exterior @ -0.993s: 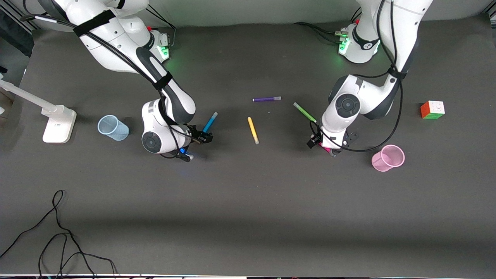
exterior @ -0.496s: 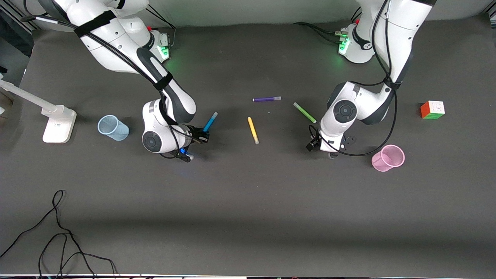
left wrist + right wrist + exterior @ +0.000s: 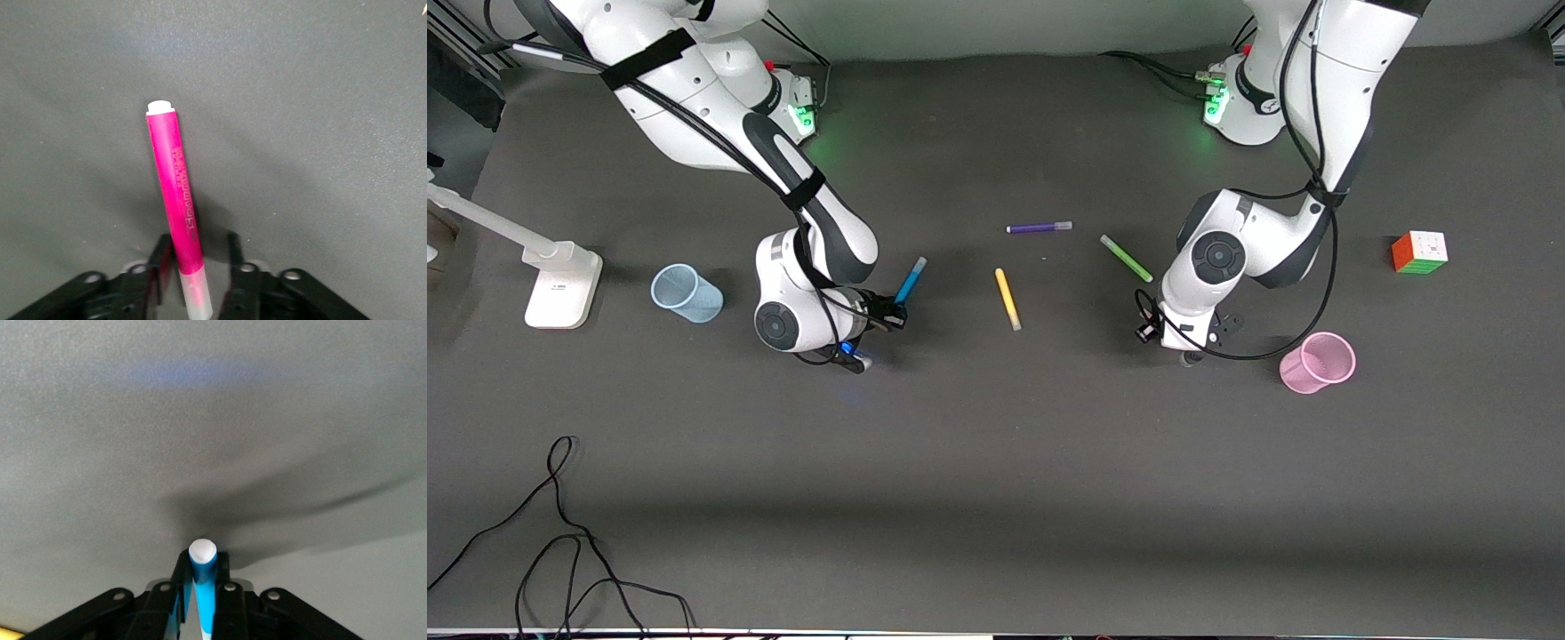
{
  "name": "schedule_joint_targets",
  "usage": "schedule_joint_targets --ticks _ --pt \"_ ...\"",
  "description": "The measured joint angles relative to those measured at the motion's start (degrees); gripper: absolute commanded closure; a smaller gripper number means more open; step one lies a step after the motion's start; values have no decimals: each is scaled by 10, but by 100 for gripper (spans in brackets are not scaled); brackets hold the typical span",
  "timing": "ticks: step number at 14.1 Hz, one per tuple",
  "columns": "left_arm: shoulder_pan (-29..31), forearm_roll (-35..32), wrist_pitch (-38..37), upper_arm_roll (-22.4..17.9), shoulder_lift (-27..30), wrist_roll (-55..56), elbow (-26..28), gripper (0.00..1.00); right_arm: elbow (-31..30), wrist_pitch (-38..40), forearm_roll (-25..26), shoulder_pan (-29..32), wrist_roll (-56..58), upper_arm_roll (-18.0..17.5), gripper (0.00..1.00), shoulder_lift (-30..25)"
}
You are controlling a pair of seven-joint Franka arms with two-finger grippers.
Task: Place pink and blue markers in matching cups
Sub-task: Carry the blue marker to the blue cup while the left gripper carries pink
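Dark grey matte tabletop (image 3: 996, 462), lit evenly. Blue marker (image 3: 910, 280): slim, bright blue, pale cap at each end, tilted with one end up, clamped low on its body between the closed fingers of the right gripper (image 3: 203, 603), white tip (image 3: 202, 551) pointing out from the jaws in the right wrist view. Pink marker (image 3: 177, 213): magenta barrel with faint printing along it, white end cap, frosted pale section at the other end; between the left gripper's closing fingers, not yet pinched, hidden under the wrist in the front view. Pale blue cup (image 3: 686, 293) standing upright near the right arm's end, apart from the right gripper (image 3: 871, 316). Pink cup (image 3: 1318, 363), ribbed and translucent, just beside the left gripper (image 3: 1187, 351). Between the arms: yellow marker (image 3: 1008, 300), purple marker (image 3: 1039, 228), green marker (image 3: 1126, 258), all flat on the table. Colourful cube (image 3: 1419, 252) near the left arm's end; white stand (image 3: 560, 284) and loose black cable (image 3: 560, 542) near the right arm's end.
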State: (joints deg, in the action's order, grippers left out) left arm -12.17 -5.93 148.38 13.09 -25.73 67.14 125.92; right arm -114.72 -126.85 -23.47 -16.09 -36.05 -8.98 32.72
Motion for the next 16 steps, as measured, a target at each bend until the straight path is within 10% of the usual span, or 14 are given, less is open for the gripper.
schedule_joint_targets --ticks 7,16 --pt "3 0 -51 -3 1 1 -33 100 19 96 31 12 0 19 100 -65" --pt "109 37 -438 -6 107 -224 -238 100 15 159 251 24 239 176 100 -292"
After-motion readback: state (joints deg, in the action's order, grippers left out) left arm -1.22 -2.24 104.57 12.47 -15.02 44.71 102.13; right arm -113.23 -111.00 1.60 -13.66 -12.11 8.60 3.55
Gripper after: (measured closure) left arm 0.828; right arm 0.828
